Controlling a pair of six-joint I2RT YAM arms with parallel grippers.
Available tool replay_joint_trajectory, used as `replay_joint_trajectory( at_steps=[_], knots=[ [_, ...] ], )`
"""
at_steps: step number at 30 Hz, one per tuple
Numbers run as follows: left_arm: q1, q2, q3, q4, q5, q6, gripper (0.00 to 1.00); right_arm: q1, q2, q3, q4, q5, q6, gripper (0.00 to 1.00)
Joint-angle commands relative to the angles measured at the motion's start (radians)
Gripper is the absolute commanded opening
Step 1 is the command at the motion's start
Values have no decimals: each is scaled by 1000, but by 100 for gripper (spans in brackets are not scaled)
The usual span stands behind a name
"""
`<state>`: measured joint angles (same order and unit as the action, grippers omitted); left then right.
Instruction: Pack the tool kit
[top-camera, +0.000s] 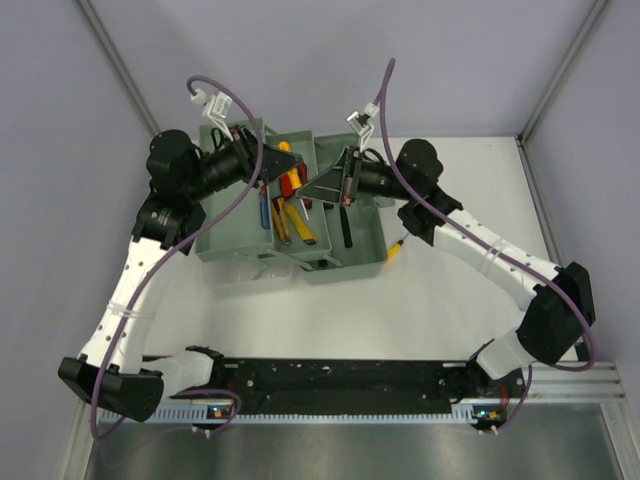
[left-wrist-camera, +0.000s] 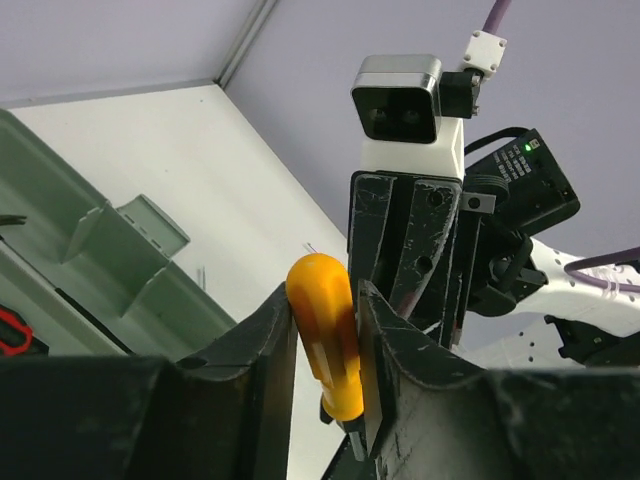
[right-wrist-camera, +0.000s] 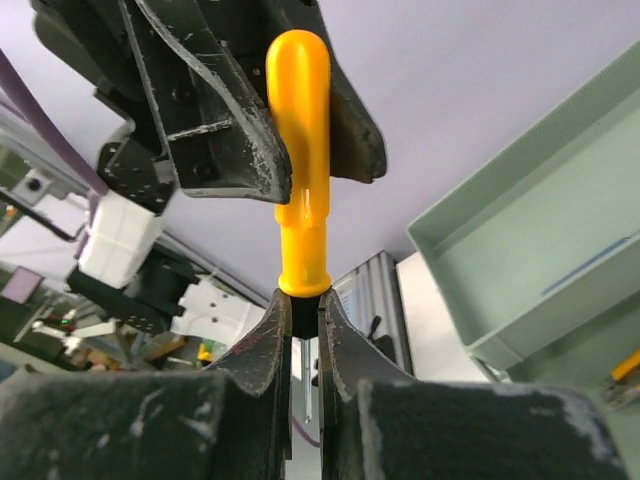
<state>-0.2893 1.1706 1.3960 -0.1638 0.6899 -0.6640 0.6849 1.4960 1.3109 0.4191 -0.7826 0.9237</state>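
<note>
Right gripper (right-wrist-camera: 300, 300) is pinched almost closed on the dark shank just below the handle of the yellow screwdriver (right-wrist-camera: 300, 150). Opposite it, the left gripper (left-wrist-camera: 325, 300), jaws partway apart, clasps that handle on both sides. Between them the screwdriver hangs above the open grey-green toolbox (top-camera: 228, 235).

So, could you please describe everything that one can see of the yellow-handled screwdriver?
The yellow-handled screwdriver has a smooth, glossy handle that looks like plastic, with a rounded end, a narrower neck and a flared collar above a black base. It is held in the air between both arms. The left gripper presses the thick part of the handle from both sides, and the right gripper pinches the black base. The tip can be seen.
</note>
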Motion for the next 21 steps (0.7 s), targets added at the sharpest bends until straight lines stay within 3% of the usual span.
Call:
replay_joint_trajectory(
  at_steps=[1,2,5,6,9,12,15,21],
  knots=[
    [-5,3,23,-9,-27,4,23,10,7,53,-14,22,-26,0],
    [-5,1,29,-31,-44,18,15,10,7,56,-29,28,-35,0],
    [-5,9,81,-168,-140,88,0,11,6,56,-103,66,-75,28],
    [-4,21,116,-231,-191,119,0,10,-2,56,-164,115,-101,39],
    [2,79,251,-466,-356,239,0,7,-48,38,-328,308,-187,50],
    [38,138,355,-646,-479,317,0,-13,-109,1,-443,518,-235,54],
    [117,201,414,-749,-490,333,0,-42,-152,-15,-541,655,-267,54],
    [191,317,432,-853,-582,392,0,-136,-194,-73,-833,997,-211,51]
  ],
)
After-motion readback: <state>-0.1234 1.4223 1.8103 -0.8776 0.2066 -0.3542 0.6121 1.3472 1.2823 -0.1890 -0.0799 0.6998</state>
